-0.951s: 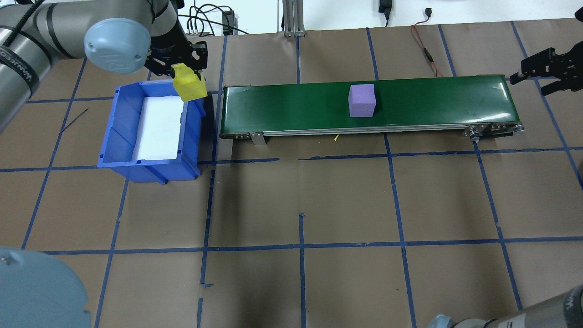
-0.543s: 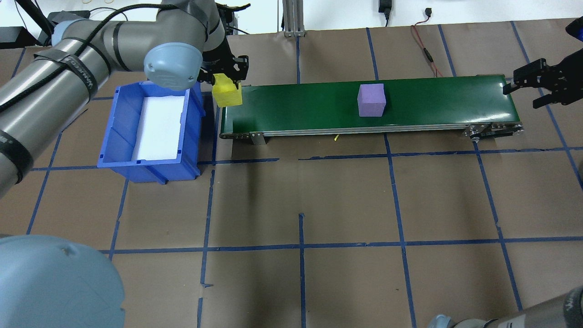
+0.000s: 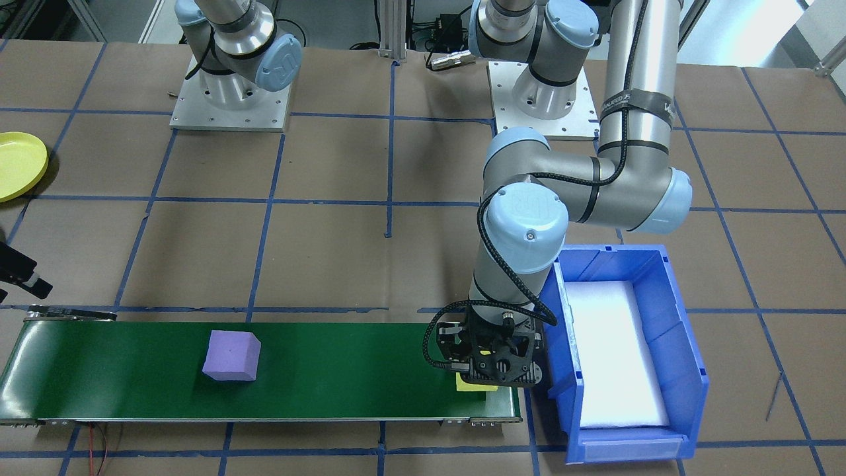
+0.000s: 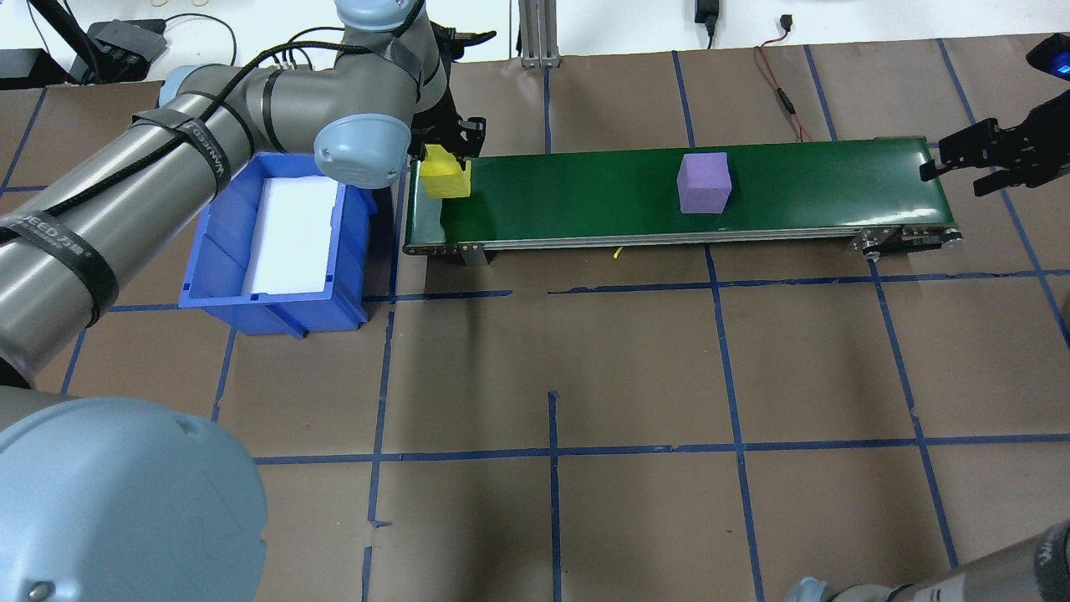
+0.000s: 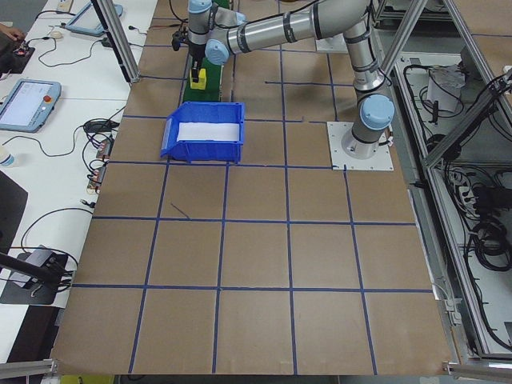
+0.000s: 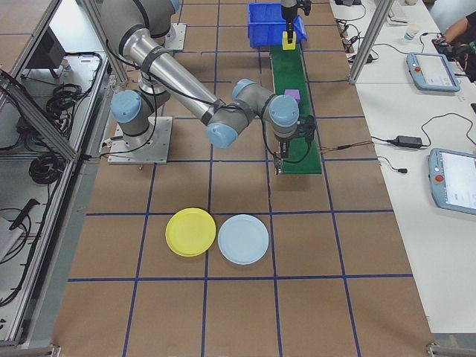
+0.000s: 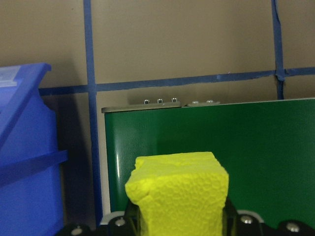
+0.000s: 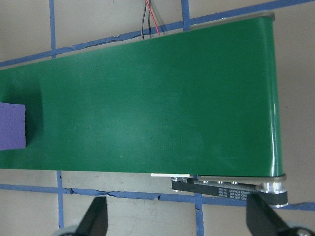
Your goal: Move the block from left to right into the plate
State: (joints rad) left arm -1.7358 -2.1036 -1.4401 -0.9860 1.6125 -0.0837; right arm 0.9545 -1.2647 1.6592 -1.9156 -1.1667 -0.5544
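Observation:
A yellow foam block (image 4: 443, 176) is at the left end of the green conveyor belt (image 4: 577, 196), with my left gripper (image 4: 447, 157) shut on it from above. The left wrist view shows the block (image 7: 177, 194) between the fingers, just over the belt's end. A purple block (image 4: 704, 182) sits further along the belt, free of both grippers. My right gripper (image 4: 934, 159) hangs open just beyond the belt's right end, and its two fingers (image 8: 96, 219) show wide apart with nothing between them. The yellow plate (image 6: 190, 232) lies on the table beyond that end, also visible at the front-facing view's left edge as the plate (image 3: 16, 164).
A blue bin (image 4: 280, 242) with a white foam lining stands just left of the belt, close to my left arm. A pale blue plate (image 6: 243, 239) lies beside the yellow one. Cables run along the table's far edge.
My left arm carried the yellow block rightward from over the bin's corner and down to the belt's left end. The purple block travelled right along the belt. The right gripper shifted slightly left.

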